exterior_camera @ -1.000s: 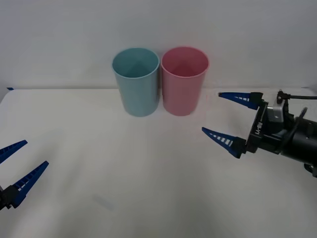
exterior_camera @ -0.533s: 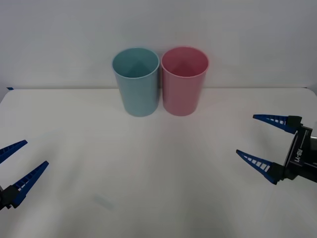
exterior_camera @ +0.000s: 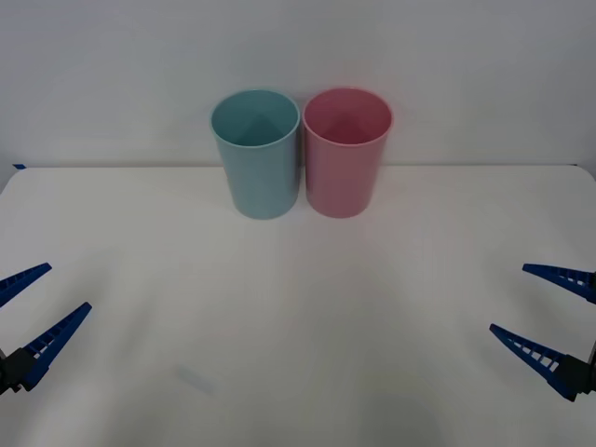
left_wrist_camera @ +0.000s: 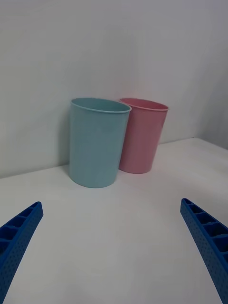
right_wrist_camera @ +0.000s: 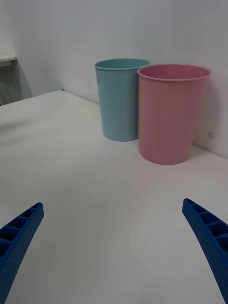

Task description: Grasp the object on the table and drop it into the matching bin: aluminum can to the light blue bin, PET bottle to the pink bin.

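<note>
Both end effectors, the left end effector [exterior_camera: 33,317] and right end effector [exterior_camera: 551,315], hang open and empty low over the white surface [exterior_camera: 298,317] near its side edges, so with no can visible the drop into the light blue bin [exterior_camera: 256,154] beside the pink bin [exterior_camera: 346,152] seems finished, and the next move likely calls for a fresh object.

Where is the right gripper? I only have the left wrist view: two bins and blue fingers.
Observer: The right gripper hangs open over the near right edge of the table, far from both bins.
Operator: And my left gripper's spot on the table?
Observer: The left gripper sits open at the near left edge, mirroring the right.
Operator: Do the bins touch?
Observer: From the front, the light blue bin stands on the robot's left of the pink bin, rims all but meeting. I cannot tell if they touch.
</note>
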You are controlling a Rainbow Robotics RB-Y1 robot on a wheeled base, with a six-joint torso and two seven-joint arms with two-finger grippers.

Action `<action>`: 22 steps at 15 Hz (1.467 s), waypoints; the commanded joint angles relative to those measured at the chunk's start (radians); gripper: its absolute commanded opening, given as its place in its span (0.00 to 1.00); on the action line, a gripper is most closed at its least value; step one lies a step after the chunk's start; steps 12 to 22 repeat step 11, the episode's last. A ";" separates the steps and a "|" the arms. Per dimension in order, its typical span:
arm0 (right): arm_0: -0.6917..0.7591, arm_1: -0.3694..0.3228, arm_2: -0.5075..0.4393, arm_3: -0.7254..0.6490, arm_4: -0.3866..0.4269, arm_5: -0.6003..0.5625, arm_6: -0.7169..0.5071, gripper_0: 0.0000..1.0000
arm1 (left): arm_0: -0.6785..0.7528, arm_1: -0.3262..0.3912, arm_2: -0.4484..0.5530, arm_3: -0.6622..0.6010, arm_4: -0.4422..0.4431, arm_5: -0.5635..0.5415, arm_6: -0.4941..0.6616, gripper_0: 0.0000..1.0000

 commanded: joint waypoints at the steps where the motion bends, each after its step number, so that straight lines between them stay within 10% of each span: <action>1: 0.046 -0.001 -0.032 0.000 -0.026 -0.008 -0.017 1.00 | 0.000 0.000 0.000 0.000 0.000 0.000 0.000 1.00; 22: 0.097 -0.001 -0.055 0.000 -0.031 -0.001 -0.022 1.00 | 0.000 0.000 0.000 0.000 0.000 0.000 0.000 1.00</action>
